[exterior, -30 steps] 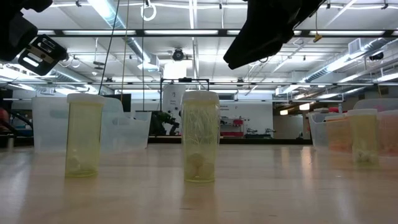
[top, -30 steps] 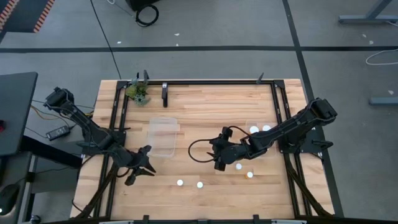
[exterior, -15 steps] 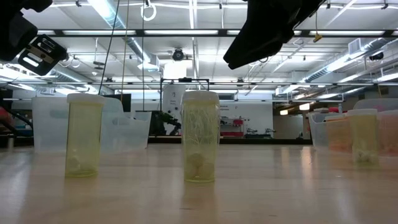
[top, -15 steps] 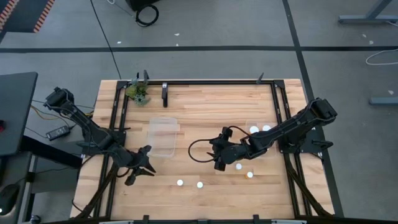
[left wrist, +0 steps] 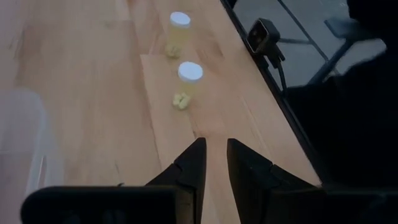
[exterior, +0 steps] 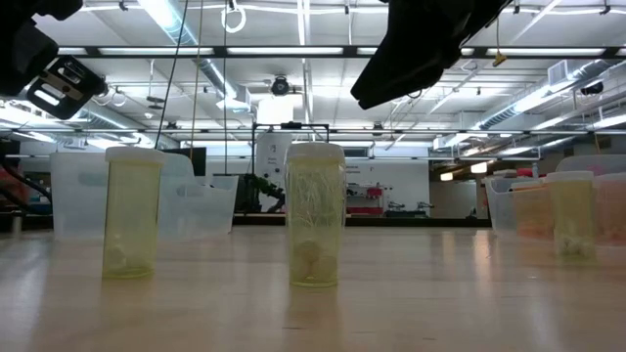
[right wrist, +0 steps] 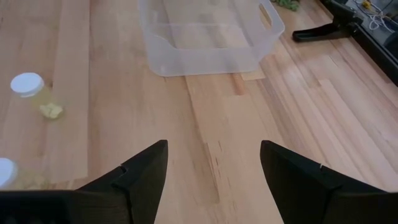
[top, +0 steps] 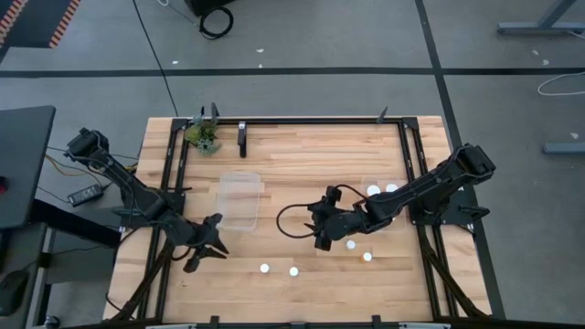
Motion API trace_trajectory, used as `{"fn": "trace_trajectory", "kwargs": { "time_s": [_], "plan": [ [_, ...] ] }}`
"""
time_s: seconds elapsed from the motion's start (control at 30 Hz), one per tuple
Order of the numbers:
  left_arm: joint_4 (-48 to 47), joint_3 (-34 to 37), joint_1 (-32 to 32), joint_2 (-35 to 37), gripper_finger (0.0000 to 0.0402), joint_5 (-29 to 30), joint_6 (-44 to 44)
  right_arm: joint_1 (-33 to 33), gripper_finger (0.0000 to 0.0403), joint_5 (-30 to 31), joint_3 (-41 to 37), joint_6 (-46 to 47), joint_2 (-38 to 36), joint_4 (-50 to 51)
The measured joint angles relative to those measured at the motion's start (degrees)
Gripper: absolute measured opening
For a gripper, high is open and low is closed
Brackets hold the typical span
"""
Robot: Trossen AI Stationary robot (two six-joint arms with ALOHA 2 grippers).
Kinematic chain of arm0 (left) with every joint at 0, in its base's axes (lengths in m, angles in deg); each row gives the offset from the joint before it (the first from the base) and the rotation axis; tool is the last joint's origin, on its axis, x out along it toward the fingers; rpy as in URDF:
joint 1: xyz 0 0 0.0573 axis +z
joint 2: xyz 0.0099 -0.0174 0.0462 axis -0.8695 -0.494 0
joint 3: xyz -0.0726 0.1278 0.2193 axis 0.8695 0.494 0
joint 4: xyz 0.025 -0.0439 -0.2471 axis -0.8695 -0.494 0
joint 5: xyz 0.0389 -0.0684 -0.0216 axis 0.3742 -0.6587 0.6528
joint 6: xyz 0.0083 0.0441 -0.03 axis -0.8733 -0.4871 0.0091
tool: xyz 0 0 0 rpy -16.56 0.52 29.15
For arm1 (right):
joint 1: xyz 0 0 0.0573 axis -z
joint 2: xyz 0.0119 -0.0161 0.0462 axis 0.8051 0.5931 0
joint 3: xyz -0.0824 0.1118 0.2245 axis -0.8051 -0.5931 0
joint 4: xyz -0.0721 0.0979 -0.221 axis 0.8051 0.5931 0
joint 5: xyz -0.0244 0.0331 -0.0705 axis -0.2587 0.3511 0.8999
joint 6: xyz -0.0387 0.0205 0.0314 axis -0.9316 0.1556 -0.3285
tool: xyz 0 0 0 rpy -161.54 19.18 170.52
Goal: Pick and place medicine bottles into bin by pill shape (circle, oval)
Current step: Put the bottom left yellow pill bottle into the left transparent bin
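Note:
Several white-capped medicine bottles stand upright on the wooden table. Two (top: 265,269) (top: 293,270) stand near the front edge, and the left wrist view shows them too (left wrist: 189,76) (left wrist: 179,25). Two more (top: 350,243) (top: 367,257) stand just right of my right gripper (top: 320,230). That gripper is wide open and empty, hovering over bare wood at mid-table (right wrist: 211,162). Two bottles (top: 373,190) (top: 391,188) stand in the right clear bin (top: 366,183). My left gripper (top: 206,247) hovers at front left, fingers almost together, holding nothing (left wrist: 215,152).
An empty clear bin (top: 240,201) stands left of centre, ahead of my right gripper (right wrist: 205,37). A small plant (top: 202,135) and a black bracket (top: 242,137) sit at the far edge. A black frame (top: 402,146) borders the table. A small camera (left wrist: 264,34) sits on the front rail.

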State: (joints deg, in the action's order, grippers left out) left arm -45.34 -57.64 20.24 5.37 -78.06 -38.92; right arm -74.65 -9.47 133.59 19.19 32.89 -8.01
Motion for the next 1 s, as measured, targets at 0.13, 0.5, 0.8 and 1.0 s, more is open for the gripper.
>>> {"fn": "trace_trajectory", "kwargs": {
  "time_s": [0.13, 0.5, 0.8, 1.0],
  "plan": [
    [-2.3, -1.6, -0.5, -3.0, 0.0073, 0.7, 1.2, 0.0, 0.0263, -0.1, 0.0, 0.2, 0.0, 0.0],
    [-12.5, -11.2, -2.5, -11.5, 0.0073, 3.1, -1.0, 0.0, 0.0263, -0.2, 0.0, 0.4, 0.0, -0.1],
    [-12.5, -11.4, -2.4, -14.8, 0.0073, 4.3, 0.7, 0.0, 0.0263, -2.2, 0.0, 0.0, 0.0, -0.1],
    [-12.0, -12.6, -2.4, -17.9, 0.0073, 4.9, 3.2, 0.0, 0.0263, -2.1, 0.0, -0.1, 0.0, 0.0]
  ]
}}
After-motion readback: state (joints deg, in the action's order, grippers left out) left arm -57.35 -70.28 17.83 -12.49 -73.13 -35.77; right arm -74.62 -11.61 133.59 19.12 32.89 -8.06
